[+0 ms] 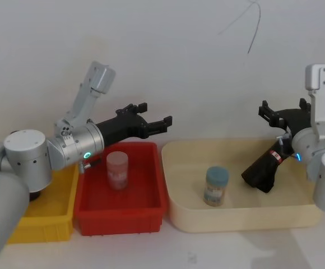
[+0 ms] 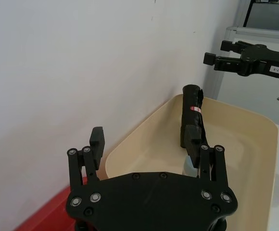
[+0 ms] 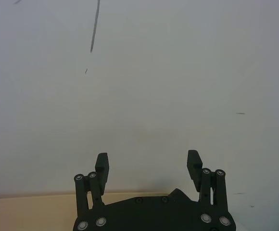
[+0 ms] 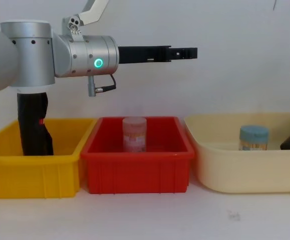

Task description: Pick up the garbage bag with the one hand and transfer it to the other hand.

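The garbage bag (image 1: 263, 171), a black roll with a red-and-white band, leans in the cream tray (image 1: 230, 217) at its right end; in the left wrist view the garbage bag (image 2: 191, 118) stands beyond my fingers. My left gripper (image 1: 158, 113), on the green-ringed arm, hovers open and empty above the red bin (image 1: 120, 216), pointing toward the tray; the left gripper (image 2: 146, 142) has its fingers spread wide. My right gripper (image 1: 283, 106), on the blue-ringed arm, is held open above the bag, facing the wall. The right gripper (image 3: 147, 166) holds nothing.
A blue-lidded jar (image 1: 216, 185) stands mid-tray. A pink jar (image 1: 117, 170) stands in the red bin. A yellow bin (image 4: 32, 172) at far left holds another black roll (image 4: 34, 125). The wall is close behind all three containers.
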Available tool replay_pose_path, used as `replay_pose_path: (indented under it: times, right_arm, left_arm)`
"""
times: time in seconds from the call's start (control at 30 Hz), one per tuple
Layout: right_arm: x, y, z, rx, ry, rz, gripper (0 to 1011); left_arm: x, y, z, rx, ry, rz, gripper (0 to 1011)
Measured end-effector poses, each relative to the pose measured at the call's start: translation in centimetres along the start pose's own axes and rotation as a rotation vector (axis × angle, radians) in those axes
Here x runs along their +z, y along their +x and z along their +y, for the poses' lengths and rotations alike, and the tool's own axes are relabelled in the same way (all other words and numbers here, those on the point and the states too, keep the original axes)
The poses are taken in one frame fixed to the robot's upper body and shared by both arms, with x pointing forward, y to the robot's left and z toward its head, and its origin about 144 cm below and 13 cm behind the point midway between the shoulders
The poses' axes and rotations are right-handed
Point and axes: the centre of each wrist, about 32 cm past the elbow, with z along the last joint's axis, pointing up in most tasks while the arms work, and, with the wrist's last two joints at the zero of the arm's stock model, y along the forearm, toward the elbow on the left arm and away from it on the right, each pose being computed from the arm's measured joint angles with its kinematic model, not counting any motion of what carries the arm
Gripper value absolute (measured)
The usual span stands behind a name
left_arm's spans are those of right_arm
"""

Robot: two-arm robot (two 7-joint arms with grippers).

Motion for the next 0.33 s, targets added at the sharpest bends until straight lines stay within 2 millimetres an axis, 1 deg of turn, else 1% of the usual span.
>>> replay_pose_path:
  times: [0.33]
  right_arm:
    - [0.03, 0.16, -0.05, -0.006, 0.001, 0.000, 1001]
  left_arm:
    - [0.00, 0.00, 0.00, 0.000, 0.000, 0.000, 1000]
